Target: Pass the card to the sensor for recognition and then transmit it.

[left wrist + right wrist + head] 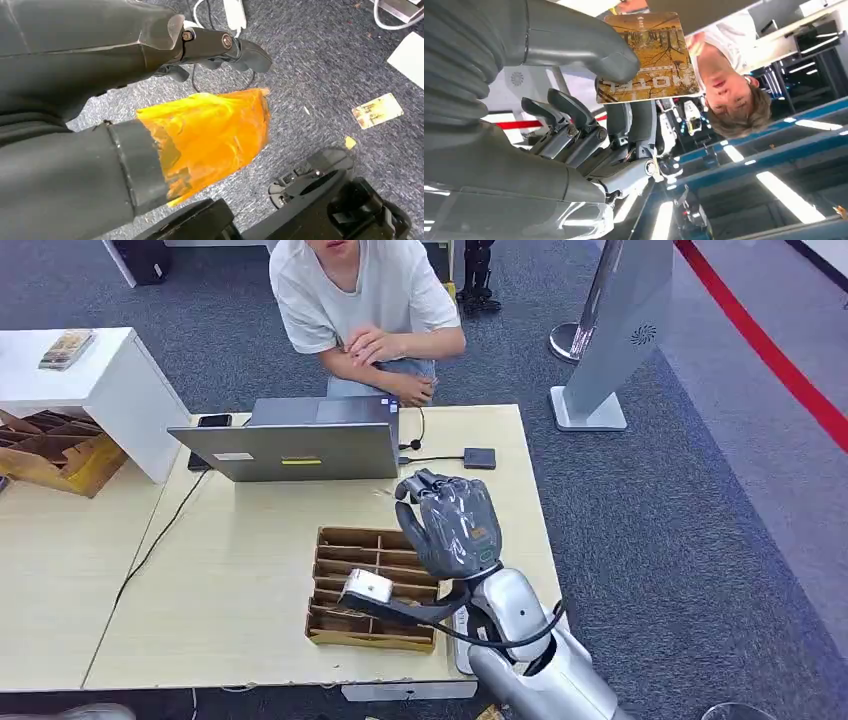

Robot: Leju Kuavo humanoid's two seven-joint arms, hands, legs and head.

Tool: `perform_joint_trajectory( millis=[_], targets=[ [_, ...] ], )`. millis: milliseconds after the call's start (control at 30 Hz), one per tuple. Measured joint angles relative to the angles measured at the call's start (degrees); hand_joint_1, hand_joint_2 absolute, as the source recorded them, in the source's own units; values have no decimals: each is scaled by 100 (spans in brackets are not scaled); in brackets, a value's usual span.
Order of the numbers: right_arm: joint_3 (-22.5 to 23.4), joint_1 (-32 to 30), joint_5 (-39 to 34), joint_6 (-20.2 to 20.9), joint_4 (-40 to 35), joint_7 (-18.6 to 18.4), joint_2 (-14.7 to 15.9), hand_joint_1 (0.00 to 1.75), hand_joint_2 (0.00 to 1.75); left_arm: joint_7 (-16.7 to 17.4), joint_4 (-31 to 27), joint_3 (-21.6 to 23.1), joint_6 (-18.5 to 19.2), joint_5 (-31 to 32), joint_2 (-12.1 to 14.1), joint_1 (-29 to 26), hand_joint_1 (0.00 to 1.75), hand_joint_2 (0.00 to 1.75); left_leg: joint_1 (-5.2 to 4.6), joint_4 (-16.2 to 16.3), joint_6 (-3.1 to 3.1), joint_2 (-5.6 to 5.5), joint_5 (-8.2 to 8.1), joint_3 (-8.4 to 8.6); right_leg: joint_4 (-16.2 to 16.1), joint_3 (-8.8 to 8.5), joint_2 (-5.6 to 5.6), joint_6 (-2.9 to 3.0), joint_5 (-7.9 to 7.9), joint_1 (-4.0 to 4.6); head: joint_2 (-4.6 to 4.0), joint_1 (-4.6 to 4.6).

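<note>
One card pinched under right hand thumb, raised above table, likely heading for person behind laptop; left hand hangs, fingers open, holding nothing.

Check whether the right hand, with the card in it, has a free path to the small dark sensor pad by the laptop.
Probably yes. The right hand holds the card raised above the table; the sensor pad lies just beyond it, uncovered, with the laptop off to one side.

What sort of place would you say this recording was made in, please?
Probably an office or demo room: wooden tables on grey carpet, a laptop with a person seated behind it, and a grey kiosk stand nearby.
</note>
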State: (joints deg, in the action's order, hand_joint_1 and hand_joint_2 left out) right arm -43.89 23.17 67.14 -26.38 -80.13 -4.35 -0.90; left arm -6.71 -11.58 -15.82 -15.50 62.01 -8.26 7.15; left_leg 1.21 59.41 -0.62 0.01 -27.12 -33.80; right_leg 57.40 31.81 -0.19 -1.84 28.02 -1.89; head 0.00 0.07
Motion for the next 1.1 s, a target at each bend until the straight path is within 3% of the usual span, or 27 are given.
perform_joint_trajectory(
  millis=[667,800,867,900,1000,1100],
  targets=[
    [179,964,11,-7,999,-96,-374,175,175,92,-13,212,190,219,-9,63,0,0,0,0,-3,1,3,0,2,0,1,2,-2,0,0,2],
    [214,1239,66,4,1301,-142,-538,168,175,109,-31,297,238,262,-24,98,0,0,0,0,-5,-1,5,1,3,0,-1,4,-4,0,0,0],
    [240,1348,63,20,1462,-168,-608,131,175,111,-35,330,251,280,-28,114,0,0,0,0,-5,-1,5,1,4,0,-1,5,-4,0,0,0],
    [247,1382,63,24,1523,-175,-636,28,175,118,-46,332,262,282,-31,116,0,0,0,0,-5,-1,5,0,4,0,-1,5,-4,0,0,0],
    [251,1552,68,77,1775,-227,-724,0,175,138,-48,359,267,291,-31,131,0,0,0,0,-5,0,5,1,4,0,0,5,-4,0,0,0],
    [254,1680,98,184,2032,-341,-806,0,175,171,-50,385,267,280,-31,141,0,0,0,0,-6,0,5,1,4,0,-2,5,-4,0,0,2]
  ],
)
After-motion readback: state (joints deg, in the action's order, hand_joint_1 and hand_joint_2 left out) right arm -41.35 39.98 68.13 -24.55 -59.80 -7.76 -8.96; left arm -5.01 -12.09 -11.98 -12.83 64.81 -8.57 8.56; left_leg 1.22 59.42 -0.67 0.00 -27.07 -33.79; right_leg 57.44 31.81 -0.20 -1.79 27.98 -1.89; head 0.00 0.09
